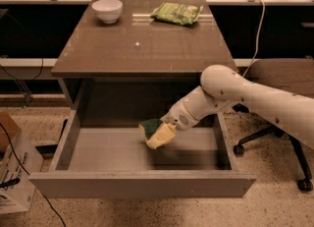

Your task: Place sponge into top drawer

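Note:
The top drawer (142, 184) stands pulled out wide under the brown table, its grey floor bare. My gripper (162, 131) reaches down into the drawer from the right, at its middle. It is opening around the sponge (151, 127), whose dark green layer shows at the left and whose yellow foam shows under the pale fingers. The sponge is low over the drawer floor, just above its shadow.
A white bowl (107, 10) and a light-green snack bag (177, 13) sit at the back of the table top (142, 49). A cardboard box (12, 172) stands on the floor at the left. An office chair's base (274, 142) is at the right.

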Action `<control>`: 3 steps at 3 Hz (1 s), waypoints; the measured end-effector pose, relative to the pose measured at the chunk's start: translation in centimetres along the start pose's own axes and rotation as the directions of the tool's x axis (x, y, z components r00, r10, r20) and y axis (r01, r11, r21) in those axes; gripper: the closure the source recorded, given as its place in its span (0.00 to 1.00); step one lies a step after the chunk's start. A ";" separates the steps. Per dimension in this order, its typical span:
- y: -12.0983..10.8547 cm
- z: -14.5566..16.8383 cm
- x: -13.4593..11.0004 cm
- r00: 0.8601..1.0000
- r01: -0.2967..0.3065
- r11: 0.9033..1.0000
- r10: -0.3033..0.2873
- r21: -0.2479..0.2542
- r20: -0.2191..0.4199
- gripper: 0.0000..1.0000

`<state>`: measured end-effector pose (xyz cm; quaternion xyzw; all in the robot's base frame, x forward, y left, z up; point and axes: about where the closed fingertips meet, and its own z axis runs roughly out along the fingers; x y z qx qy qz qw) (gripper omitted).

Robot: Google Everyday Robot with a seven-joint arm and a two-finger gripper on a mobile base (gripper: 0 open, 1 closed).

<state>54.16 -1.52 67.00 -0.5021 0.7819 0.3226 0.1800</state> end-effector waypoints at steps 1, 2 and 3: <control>-0.6 1.1 1.7 0.998 -0.065 0.998 0.066 -0.019 0.014 0.08; -0.6 1.3 1.8 0.998 -0.069 0.997 0.069 -0.023 0.014 0.00; -0.6 1.3 1.8 0.998 -0.069 0.997 0.069 -0.023 0.014 0.00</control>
